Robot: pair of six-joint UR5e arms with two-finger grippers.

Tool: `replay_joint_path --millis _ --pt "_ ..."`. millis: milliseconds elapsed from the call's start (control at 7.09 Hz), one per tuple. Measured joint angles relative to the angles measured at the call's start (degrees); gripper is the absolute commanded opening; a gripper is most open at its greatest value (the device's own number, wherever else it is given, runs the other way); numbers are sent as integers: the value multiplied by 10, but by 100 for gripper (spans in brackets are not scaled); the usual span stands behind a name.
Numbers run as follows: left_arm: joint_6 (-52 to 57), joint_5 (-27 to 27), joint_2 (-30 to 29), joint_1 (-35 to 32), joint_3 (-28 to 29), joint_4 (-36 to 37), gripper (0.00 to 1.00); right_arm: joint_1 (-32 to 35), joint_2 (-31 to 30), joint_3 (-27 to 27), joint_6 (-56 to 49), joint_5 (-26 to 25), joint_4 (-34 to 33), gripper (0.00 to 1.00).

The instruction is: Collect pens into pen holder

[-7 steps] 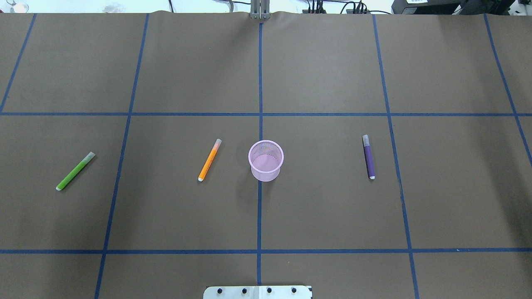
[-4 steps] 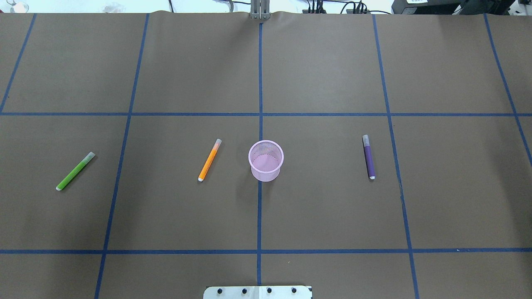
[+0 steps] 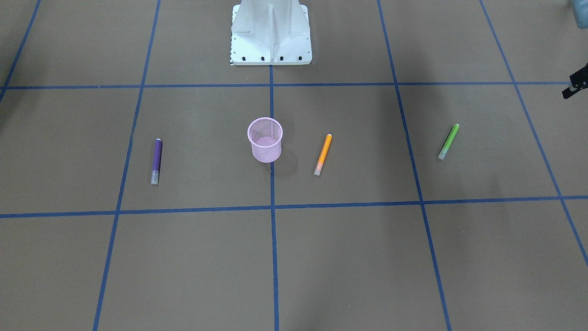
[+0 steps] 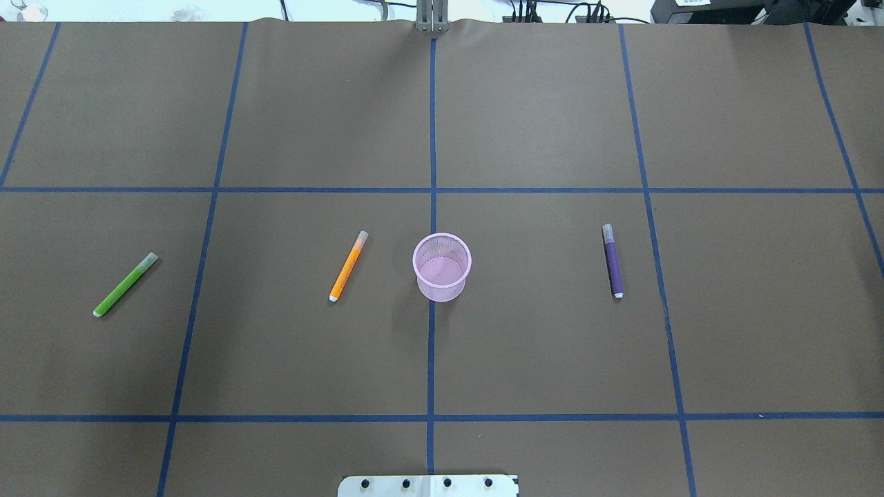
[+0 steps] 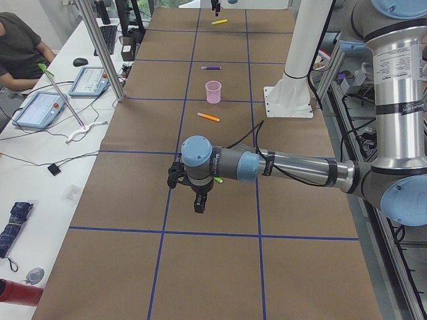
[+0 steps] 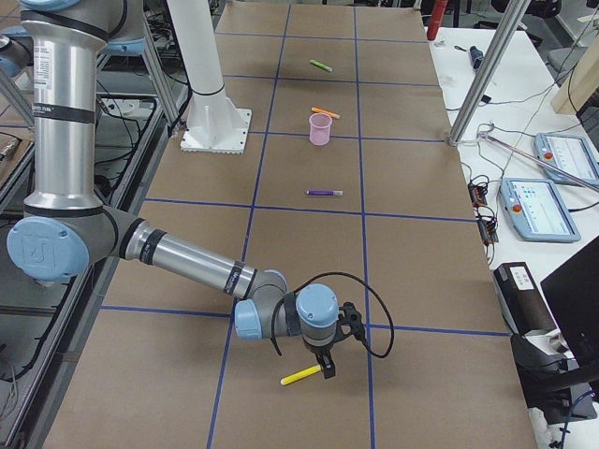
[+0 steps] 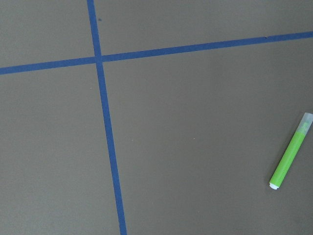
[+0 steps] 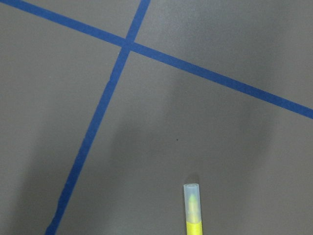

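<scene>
Cannot judge left gripper point(image 5: 198, 205) or right gripper point(image 6: 328, 369) spread (side views only); found pen holder point(image 4: 442, 287) empty, green pen point(image 4: 126, 284), orange pen point(image 4: 348, 266), purple pen point(image 4: 612, 261), yellow pen point(image 6: 301, 376) uncollected.

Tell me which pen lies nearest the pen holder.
The orange pen, just beside the pen holder; the purple pen, green pen and yellow pen all lie farther off.

No change seen: pens point(image 4: 347, 266), pen holder point(image 4: 439, 286) unmoved.
</scene>
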Motion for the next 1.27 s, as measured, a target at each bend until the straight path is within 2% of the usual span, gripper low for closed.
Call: replay_joint_path --millis 705,987,1269 --pt "0 0 0 2 -1 0 100 -30 41 -77 -19 -1 0 92" --pt "0 -1 -1 2 -1 0 100 -32 45 -90 -12 0 -1 75" --pt "0 -1 -1 2 -1 0 100 -33 42 -94 -16 0 -4 74"
